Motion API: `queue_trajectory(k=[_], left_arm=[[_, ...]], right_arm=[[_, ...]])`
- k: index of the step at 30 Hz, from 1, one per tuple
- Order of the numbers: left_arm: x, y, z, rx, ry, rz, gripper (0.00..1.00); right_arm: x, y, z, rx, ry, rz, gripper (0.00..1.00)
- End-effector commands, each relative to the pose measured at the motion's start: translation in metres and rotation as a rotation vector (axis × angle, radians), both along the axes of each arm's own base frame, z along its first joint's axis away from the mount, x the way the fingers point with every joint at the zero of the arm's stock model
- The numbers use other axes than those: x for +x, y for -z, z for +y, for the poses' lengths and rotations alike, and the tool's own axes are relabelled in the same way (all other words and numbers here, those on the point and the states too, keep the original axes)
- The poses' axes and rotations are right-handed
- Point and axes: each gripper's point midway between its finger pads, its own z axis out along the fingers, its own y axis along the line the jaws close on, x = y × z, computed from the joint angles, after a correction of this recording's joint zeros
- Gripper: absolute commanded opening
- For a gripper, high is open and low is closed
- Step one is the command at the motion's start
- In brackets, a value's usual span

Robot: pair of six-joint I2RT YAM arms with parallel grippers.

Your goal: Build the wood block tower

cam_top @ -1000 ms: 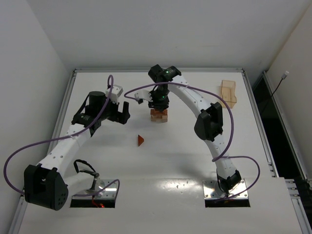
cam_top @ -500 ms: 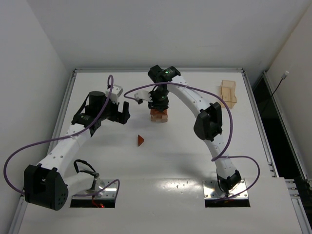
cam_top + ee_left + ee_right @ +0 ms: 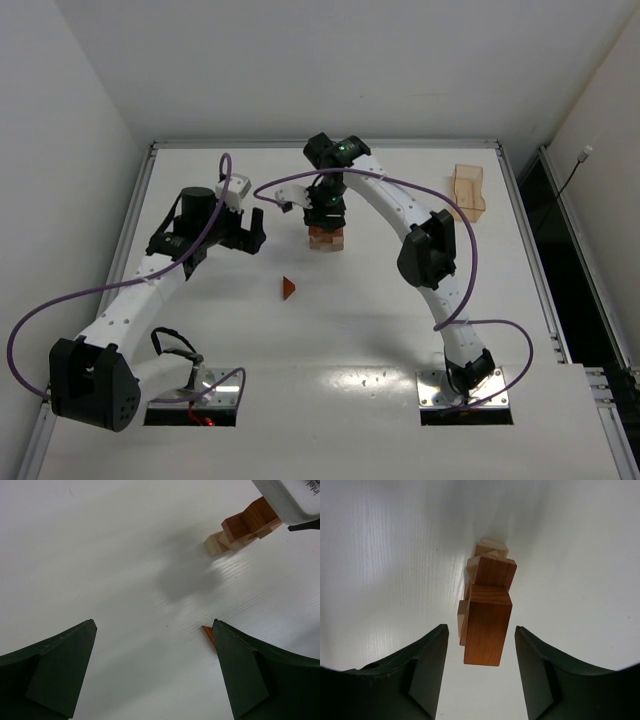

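The wood block tower (image 3: 326, 238) stands at the back middle of the table, tan pieces below, reddish-brown ones on top. It shows in the right wrist view (image 3: 487, 610) and in the left wrist view (image 3: 245, 527). My right gripper (image 3: 481, 645) is open just above it, its fingers apart on either side of the top reddish-brown bar, not touching. A reddish-brown triangle block (image 3: 288, 289) lies alone on the table; its tip (image 3: 208, 633) peeks out beside my right-hand finger in the left wrist view. My left gripper (image 3: 155, 630) is open and empty, left of the tower.
A flat light-tan tray (image 3: 468, 190) lies at the back right near the table's raised rim. The right arm arches over the tower. Purple cables loop from both arms.
My right gripper has stayed just above the tower. The left arm has not moved.
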Motion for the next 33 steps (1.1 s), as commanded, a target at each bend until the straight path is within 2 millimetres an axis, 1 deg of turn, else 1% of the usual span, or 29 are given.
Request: queue_trajectory(k=[1,3,4,5,6,7,8,9,10,11,12,13,15,16,17,18,19,21,22,23,25,26,27,28,29,30,31,32,33], left_arm=[[0.004,-0.007,0.0,-0.012,0.008,-0.032,1.0],[0.003,-0.003,0.001,-0.011,0.008,-0.023,1.0],[0.002,-0.006,0.001,-0.013,0.008,-0.033,1.0],[0.001,-0.003,0.001,-0.011,0.008,-0.024,1.0],[0.0,-0.003,0.001,-0.019,0.002,-0.02,1.0],[-0.001,0.002,0.003,-0.019,-0.014,-0.008,1.0],[-0.004,0.008,0.003,-0.024,-0.021,0.017,1.0],[-0.005,0.005,0.003,-0.026,-0.021,0.007,1.0],[-0.008,0.01,0.003,-0.032,-0.027,0.025,1.0],[-0.013,0.015,0.004,-0.03,-0.028,0.037,1.0],[-0.016,0.012,0.005,-0.032,-0.027,0.025,1.0],[-0.021,0.014,0.003,-0.031,-0.018,0.031,1.0],[-0.034,0.026,-0.004,-0.013,0.008,0.07,1.0],[-0.038,0.02,-0.006,-0.017,0.017,0.054,1.0],[-0.043,0.022,-0.009,-0.016,0.031,0.054,1.0],[-0.045,0.019,-0.012,-0.019,0.042,0.044,1.0],[-0.05,0.022,-0.017,-0.02,0.066,0.06,1.0],[-0.056,0.028,-0.028,-0.016,0.096,0.102,1.0],[-0.059,0.031,-0.033,-0.028,0.106,0.122,1.0],[-0.062,0.037,-0.037,-0.027,0.125,0.148,1.0],[-0.063,0.042,-0.045,-0.054,0.123,0.218,0.93],[-0.062,0.044,-0.049,-0.071,0.12,0.24,0.89],[-0.065,0.049,-0.05,-0.079,0.114,0.284,0.84],[-0.063,0.053,-0.057,-0.094,0.109,0.337,0.78],[-0.062,0.056,-0.062,-0.102,0.103,0.359,0.76],[-0.062,0.054,-0.066,-0.11,0.093,0.389,0.75],[-0.064,0.066,-0.071,-0.115,0.069,0.46,0.7],[-0.065,0.068,-0.075,-0.128,0.072,0.495,0.68],[-0.062,0.064,-0.081,-0.14,0.066,0.509,0.67]], right_arm=[[-0.008,-0.028,0.006,0.06,0.004,0.001,0.53],[0.001,-0.04,0.008,0.104,0.025,-0.036,0.6],[0.001,-0.047,0.012,0.13,0.047,-0.038,0.65],[0.003,-0.061,0.01,0.165,0.061,-0.056,0.74],[0.007,-0.069,0.007,0.189,0.069,-0.074,0.76],[0.008,-0.079,0.014,0.238,0.07,-0.088,0.76],[0.009,-0.084,0.011,0.263,0.091,-0.084,0.77],[0.01,-0.099,0.01,0.298,0.098,-0.101,0.79],[0.011,-0.1,0.007,0.319,0.111,-0.084,0.79],[0.01,-0.112,0.009,0.345,0.12,-0.092,0.79],[0.015,-0.118,0.004,0.355,0.131,-0.11,0.79],[0.017,-0.134,0.001,0.392,0.148,-0.133,0.79],[0.018,-0.147,-0.006,0.426,0.198,-0.137,0.79],[0.02,-0.147,-0.013,0.434,0.23,-0.124,0.79],[0.021,-0.161,-0.018,0.46,0.27,-0.149,0.79],[0.021,-0.164,-0.021,0.458,0.291,-0.159,0.79],[0.025,-0.159,-0.036,0.447,0.341,-0.154,0.79],[0.027,-0.173,-0.051,0.47,0.416,-0.186,0.79],[0.026,-0.164,-0.06,0.462,0.455,-0.164,0.79],[0.036,-0.166,-0.078,0.474,0.514,-0.187,0.79],[0.03,-0.166,-0.098,0.507,0.618,-0.149,0.79],[0.035,-0.167,-0.119,0.523,0.68,-0.144,0.79],[0.033,-0.17,-0.125,0.558,0.701,-0.116,0.79],[0.03,-0.164,-0.133,0.574,0.746,-0.077,0.79],[0.028,-0.171,-0.146,0.605,0.776,-0.067,0.79],[0.024,-0.165,-0.152,0.607,0.8,-0.04,0.79],[0.02,-0.165,-0.155,0.619,0.811,-0.023,0.79],[0.017,-0.17,-0.16,0.641,0.811,-0.02,0.79],[0.015,-0.164,-0.158,0.644,0.818,0.007,0.79]])
